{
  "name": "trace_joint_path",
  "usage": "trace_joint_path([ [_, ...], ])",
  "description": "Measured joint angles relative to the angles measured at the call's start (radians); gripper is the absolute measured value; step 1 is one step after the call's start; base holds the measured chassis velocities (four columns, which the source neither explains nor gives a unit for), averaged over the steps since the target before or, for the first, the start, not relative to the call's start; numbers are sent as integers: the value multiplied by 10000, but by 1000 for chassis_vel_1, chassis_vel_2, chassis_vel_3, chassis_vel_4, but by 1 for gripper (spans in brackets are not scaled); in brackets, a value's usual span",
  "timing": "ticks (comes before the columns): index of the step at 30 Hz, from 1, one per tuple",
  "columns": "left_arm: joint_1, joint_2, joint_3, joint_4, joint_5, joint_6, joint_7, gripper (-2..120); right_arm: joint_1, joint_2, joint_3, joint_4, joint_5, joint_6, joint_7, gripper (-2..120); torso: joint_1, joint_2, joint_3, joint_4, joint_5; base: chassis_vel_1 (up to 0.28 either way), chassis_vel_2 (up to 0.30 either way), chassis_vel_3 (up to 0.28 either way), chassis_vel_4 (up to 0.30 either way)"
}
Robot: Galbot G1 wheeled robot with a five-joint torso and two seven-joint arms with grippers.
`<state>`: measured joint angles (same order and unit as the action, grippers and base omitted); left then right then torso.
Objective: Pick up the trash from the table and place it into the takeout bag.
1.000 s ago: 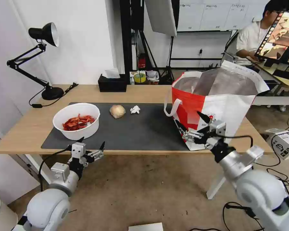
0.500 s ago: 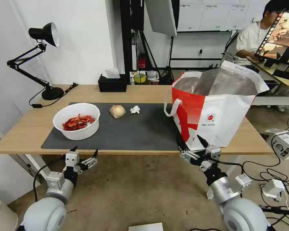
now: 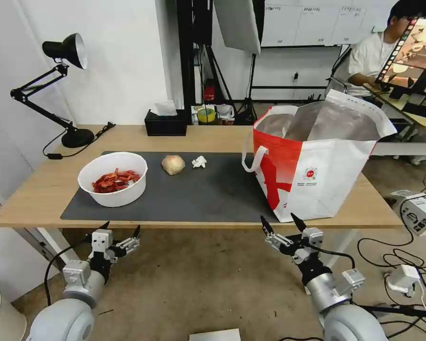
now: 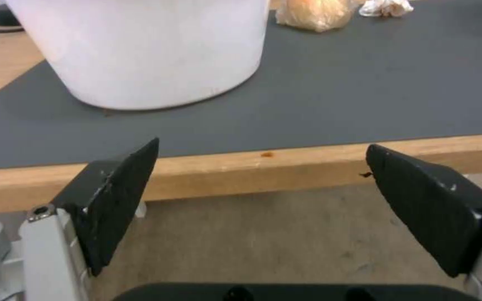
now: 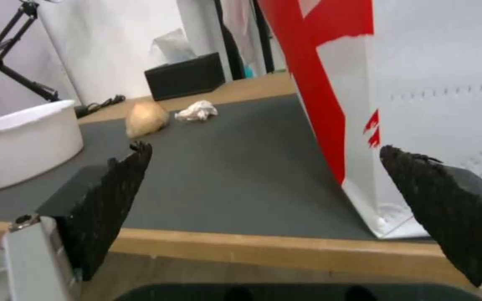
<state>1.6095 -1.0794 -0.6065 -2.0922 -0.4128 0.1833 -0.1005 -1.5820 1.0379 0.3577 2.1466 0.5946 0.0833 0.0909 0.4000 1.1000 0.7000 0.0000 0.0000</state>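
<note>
Remaining on table (image 3: 47, 189): bowl (image 3: 112, 178) near left edge, lump (image 3: 173, 164) and tissue (image 3: 199, 162) mid-mat. Bag (image 3: 317, 166) stood at right edge. Left gripper (image 3: 119, 232), right gripper (image 3: 284, 226) below front edge, jaws apart, empty. Judged unfinished.

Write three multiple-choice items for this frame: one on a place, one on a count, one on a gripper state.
1. Where does the white bowl stand?
A. on the dark mat's left part
B. inside the takeout bag
C. on the floor

2. How many small trash pieces lie between the bowl and the takeout bag?
A. none
B. two
C. five

3. How is the right gripper?
A. shut on the bowl
B. open and empty below the table edge
C. inside the bag

Key: A, it sits on the mat; B, beige ball and tissue ball; B, fingers spread, nothing between.
</note>
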Motion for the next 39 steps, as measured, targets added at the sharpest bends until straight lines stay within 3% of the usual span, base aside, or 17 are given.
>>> trace_joint_path([
  [25, 117, -63, -3, 99, 6, -112, 151, 100, 154, -57, -304, -134, -20, -40, -12, 100, 0, 0, 0, -1, 0, 0, 0, 0, 0],
  [39, 141, -123, -35, -65, 12, -125, 147, 100, 2653, -283, -1858, -599, 433, -1079, -7, 100, 0, -2, 0, -1, 0, 0, 0, 0, 0],
])
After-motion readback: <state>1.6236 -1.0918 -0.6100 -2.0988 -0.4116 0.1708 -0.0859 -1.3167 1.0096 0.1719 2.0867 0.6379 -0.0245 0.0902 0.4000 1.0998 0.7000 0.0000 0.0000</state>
